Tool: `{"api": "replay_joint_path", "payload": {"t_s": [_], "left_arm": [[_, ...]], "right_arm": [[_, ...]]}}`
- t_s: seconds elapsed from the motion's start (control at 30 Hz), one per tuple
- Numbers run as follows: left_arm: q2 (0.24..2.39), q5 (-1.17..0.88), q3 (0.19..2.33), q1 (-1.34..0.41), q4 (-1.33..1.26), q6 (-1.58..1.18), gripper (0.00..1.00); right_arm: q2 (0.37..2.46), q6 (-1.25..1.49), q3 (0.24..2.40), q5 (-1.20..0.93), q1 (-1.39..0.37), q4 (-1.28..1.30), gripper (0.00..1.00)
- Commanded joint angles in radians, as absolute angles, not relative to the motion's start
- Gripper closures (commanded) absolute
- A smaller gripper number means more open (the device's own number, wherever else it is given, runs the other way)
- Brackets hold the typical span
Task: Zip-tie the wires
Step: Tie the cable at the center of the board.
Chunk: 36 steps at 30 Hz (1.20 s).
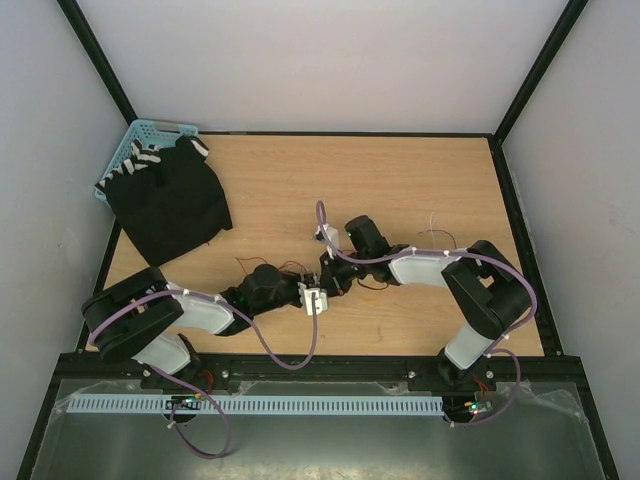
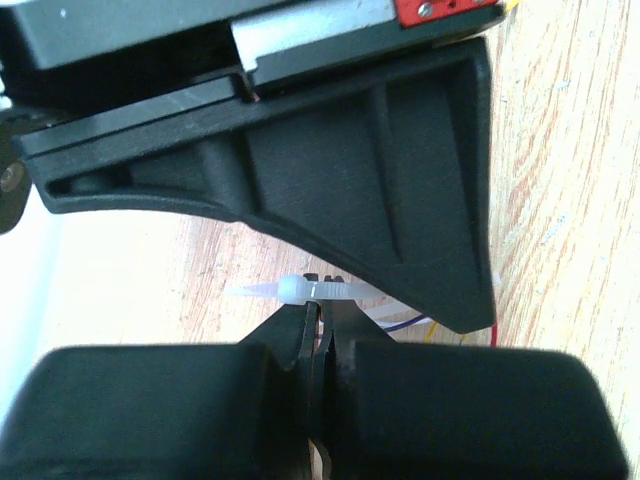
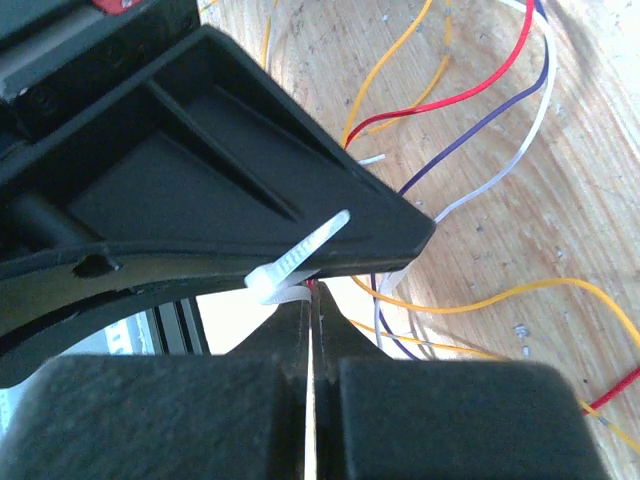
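The two grippers meet tip to tip at the middle of the table. My left gripper (image 1: 303, 293) (image 2: 322, 302) is shut on the zip tie (image 2: 318, 289), a pale strip that lies across its fingertips with the pointed end to the left. My right gripper (image 1: 329, 272) (image 3: 312, 296) is shut on the same zip tie (image 3: 298, 256), whose ribbed tail sticks up to the right. The wires (image 3: 470, 120), thin red, orange, purple and white strands, spread over the wood to the right and run in under the fingertips. In the top view the wires (image 1: 374, 284) show only as faint strands by the grippers.
A black cloth (image 1: 170, 202) lies at the back left, partly over a blue basket (image 1: 134, 150). Purple arm cables (image 1: 288, 358) loop near the front edge. Black frame posts and pale walls close in the table (image 1: 420, 180).
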State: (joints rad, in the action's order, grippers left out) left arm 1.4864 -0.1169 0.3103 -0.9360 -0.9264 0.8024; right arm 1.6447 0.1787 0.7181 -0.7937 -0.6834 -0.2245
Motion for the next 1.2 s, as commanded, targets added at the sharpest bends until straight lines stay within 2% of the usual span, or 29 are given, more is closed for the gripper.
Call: {"api": "replay_joint_path", "payload": {"t_s": [0.0,0.67,1.17], "left_arm": [[1.504,-0.140,0.300,-0.957,-0.916,0.812,1.00],[1.559,-0.118,0.317,-0.978,-0.917,0.827,1.00],[1.529,-0.209,0.334,-0.894,-0.917,0.612,1.00]], "right_arm": [[1.658,0.170,0.780,-0.801,-0.670,-0.236,1.00],[1.672,0.180,0.821,-0.837,-0.649,-0.215,1.00],[1.645,0.213,0.717,-0.878,-0.649,-0.284,1.00]]}}
